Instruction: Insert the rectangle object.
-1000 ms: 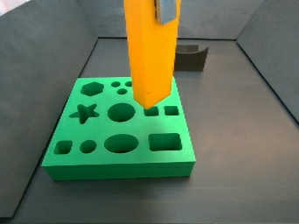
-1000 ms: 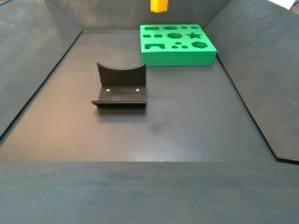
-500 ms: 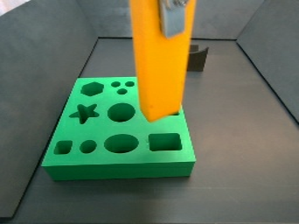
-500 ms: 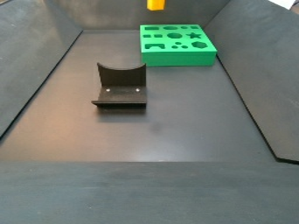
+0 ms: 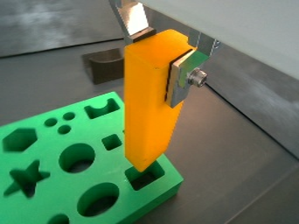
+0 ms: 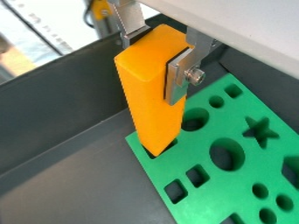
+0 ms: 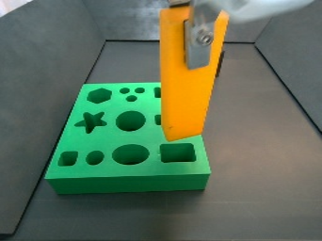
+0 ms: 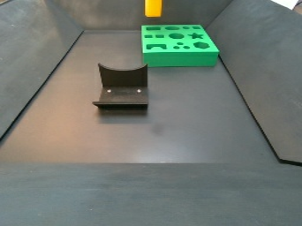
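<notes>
My gripper is shut on the upper part of the rectangle object, a long orange block held upright. Its silver fingers clamp two opposite sides, as both wrist views show. The block's lower end hangs just above the rectangular hole at a corner of the green board. In a wrist view the end stands right over that hole. In a side view only the block's lower tip shows, above the board.
The board has more holes: a star, circles and small squares. A dark grey notched holder stands on the dark floor away from the board. Sloping grey walls enclose the floor.
The gripper has carried the orange block sideways across the board and lower, from over the middle holes to over the rectangular corner hole.
</notes>
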Motion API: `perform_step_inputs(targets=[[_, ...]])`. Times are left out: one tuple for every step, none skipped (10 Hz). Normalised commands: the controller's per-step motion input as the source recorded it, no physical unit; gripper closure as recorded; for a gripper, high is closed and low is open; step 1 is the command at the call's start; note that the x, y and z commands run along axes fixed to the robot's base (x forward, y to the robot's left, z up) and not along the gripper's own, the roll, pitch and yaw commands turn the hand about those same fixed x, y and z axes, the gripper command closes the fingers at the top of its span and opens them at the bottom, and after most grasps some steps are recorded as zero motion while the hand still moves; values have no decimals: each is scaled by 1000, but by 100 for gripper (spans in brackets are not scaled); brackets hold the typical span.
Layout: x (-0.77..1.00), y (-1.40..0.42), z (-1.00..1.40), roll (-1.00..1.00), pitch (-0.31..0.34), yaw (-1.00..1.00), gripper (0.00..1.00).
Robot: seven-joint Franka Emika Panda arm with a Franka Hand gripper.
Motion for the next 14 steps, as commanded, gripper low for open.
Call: perform_step_inputs(targets=[[51, 0, -217, 7, 99, -763, 100], [46, 0, -166, -19, 41, -291, 100], [6, 0, -166, -37, 13, -211, 100], [0, 0, -251, -59, 1, -237, 100], [0, 0, -263, -129, 0, -209, 100], [0, 0, -177, -294, 0, -286, 100], [0, 0, -114, -250, 0, -260, 100], [134, 0, -111, -180, 0, -177, 100], [171, 0, -151, -144, 0, -169, 100], [200, 0, -197, -106, 0, -191, 100], [163, 0, -214, -54, 0, -186, 100], [3, 0, -257, -14, 0, -60, 100], [-46, 57, -269, -66, -1, -14, 100], [-191, 60, -237, -59, 0, -46, 100]])
